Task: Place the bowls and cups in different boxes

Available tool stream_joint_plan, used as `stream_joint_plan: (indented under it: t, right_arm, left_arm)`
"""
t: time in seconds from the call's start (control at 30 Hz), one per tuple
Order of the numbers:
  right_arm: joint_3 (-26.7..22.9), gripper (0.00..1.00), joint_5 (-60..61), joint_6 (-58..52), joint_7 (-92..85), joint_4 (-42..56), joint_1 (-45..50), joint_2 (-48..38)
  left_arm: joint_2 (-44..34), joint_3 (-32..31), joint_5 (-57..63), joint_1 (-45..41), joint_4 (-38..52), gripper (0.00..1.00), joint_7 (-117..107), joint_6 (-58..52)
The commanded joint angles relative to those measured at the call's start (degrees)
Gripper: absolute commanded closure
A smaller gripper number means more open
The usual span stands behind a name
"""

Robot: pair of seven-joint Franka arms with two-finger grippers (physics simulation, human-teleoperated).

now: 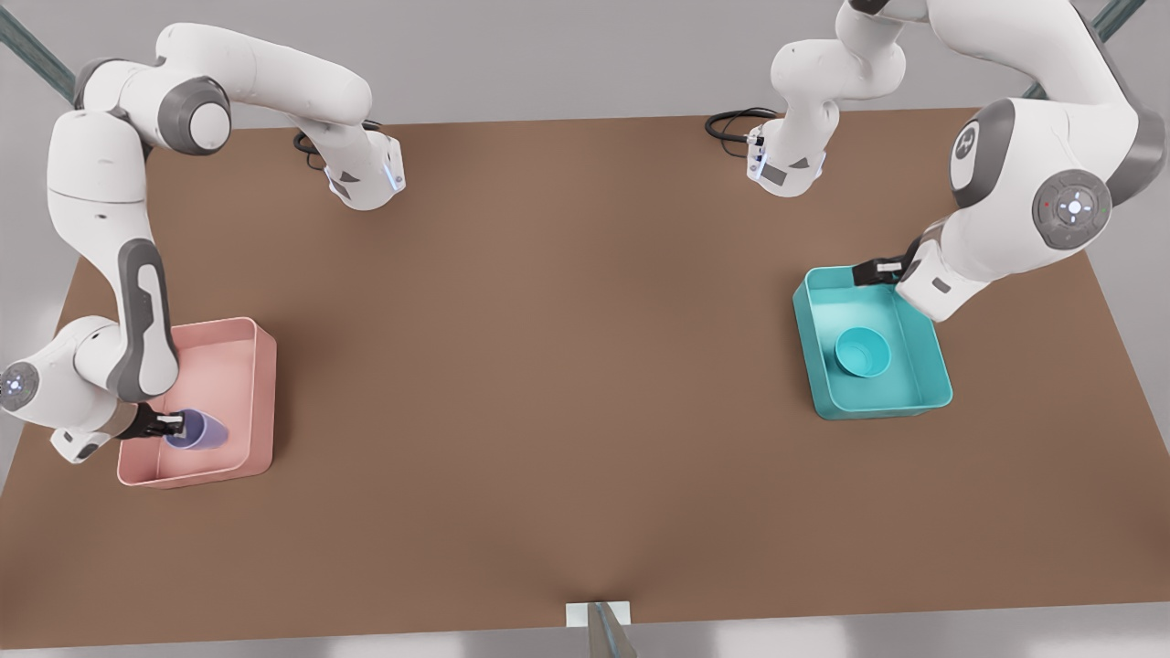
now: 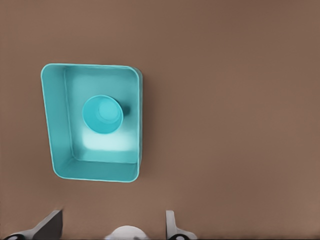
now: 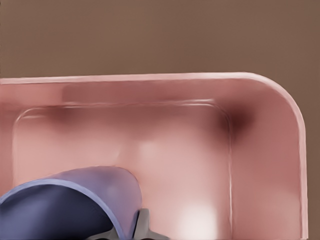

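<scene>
A lavender cup [image 1: 203, 429] hangs tilted inside the pale pink box [image 1: 242, 338] at the front view's left, near that box's front end. My right gripper [image 1: 174, 425] is shut on the cup's rim. In the right wrist view the cup [image 3: 75, 205] fills the near corner over the pink box floor [image 3: 165, 150], with one finger [image 3: 143, 224] against its wall. At the front view's right, a small teal bowl [image 1: 863, 353] sits upright in the teal box [image 1: 823, 366]. My left gripper [image 1: 877, 271] is open, above that box's far rim; its wrist view looks down on bowl [image 2: 102, 114] and box [image 2: 55, 125].
Both arm bases [image 1: 366, 178] [image 1: 786, 164] stand at the table's back edge with black cables beside them. Bare brown table [image 1: 548, 366] stretches between the two boxes. A small white bracket [image 1: 599, 614] sits at the front edge.
</scene>
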Motion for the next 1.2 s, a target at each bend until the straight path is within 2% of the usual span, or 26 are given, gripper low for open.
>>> stream_joint_plan:
  t: [0.0, 0.03, 0.07, 0.33, 0.57, 0.63, 0.73, 0.8, 0.87, 0.93, 1.03, 1.07, 1.17]
  right_arm:
    - [0.0, 0.79, 0.1, 0.5, -12.3, 0.0, 0.0, 0.1]
    - [0.0, 0.44, 0.5, 0.5, -12.3, 0.0, 0.0, 0.3]
    - [0.0, 0.0, 1.2, 0.5, -12.7, 0.0, -0.1, 0.5]
    - [0.2, 0.0, 1.3, -1.0, -12.7, 0.0, -0.3, -0.7]
    - [0.0, 0.0, 1.5, -16.4, -12.5, 0.0, -0.3, -10.4]
    - [0.1, 0.0, 0.9, -22.0, -11.2, 1.8, 3.9, -15.3]
    - [0.2, 0.0, 0.8, -31.4, 1.5, 7.4, 10.4, -16.0]
    - [0.4, 0.0, -0.6, -33.3, 21.7, 6.0, 14.9, -15.6]
    - [0.4, 0.0, -1.4, -36.3, 29.2, 5.6, 17.0, -18.3]
    - [0.5, 0.0, -0.7, -39.5, 31.1, 3.0, 18.1, -26.8]
    - [0.5, 0.0, -0.8, -42.6, 32.5, 0.5, 18.8, -35.1]
    - [0.5, 0.0, -0.7, -41.2, 32.5, -4.0, 18.8, -38.1]
    - [0.5, 0.0, -1.0, -40.7, 32.5, -3.8, 18.9, -38.1]
  left_arm:
    - [0.0, 0.1, -0.1, -0.2, -0.1, 0.0, 6.6, -1.9]
    - [0.2, 0.1, -0.1, -0.2, -0.1, 0.0, 6.6, -2.0]
    - [0.2, 0.1, -0.1, -0.2, -0.1, 0.0, 6.6, -2.0]
    - [0.2, 0.1, -0.1, -0.2, -0.2, 0.0, 6.6, -2.0]
    - [0.3, 0.6, -0.1, -0.2, -0.2, 0.0, 6.7, -2.0]
    - [0.2, 0.6, -0.1, -0.2, -0.2, 0.0, 6.7, -2.0]
    - [0.3, 0.7, -0.1, -0.2, -0.2, 0.0, 6.7, -2.0]
    - [0.3, 0.7, -0.1, -0.2, -0.2, 0.0, 6.7, -2.0]
    - [0.3, 0.7, -0.1, -0.2, -0.2, 0.0, 6.7, -2.0]
    - [0.3, 0.8, -0.1, -0.2, -0.2, 0.0, 6.7, -2.0]
    - [0.3, 0.8, -0.1, -0.2, -0.2, 0.0, 6.7, -2.0]
    - [0.3, 0.8, -0.1, -0.2, -0.2, 0.0, 6.7, -2.0]
    - [0.3, 0.8, -0.1, -0.1, -0.2, 0.0, 6.7, -1.9]
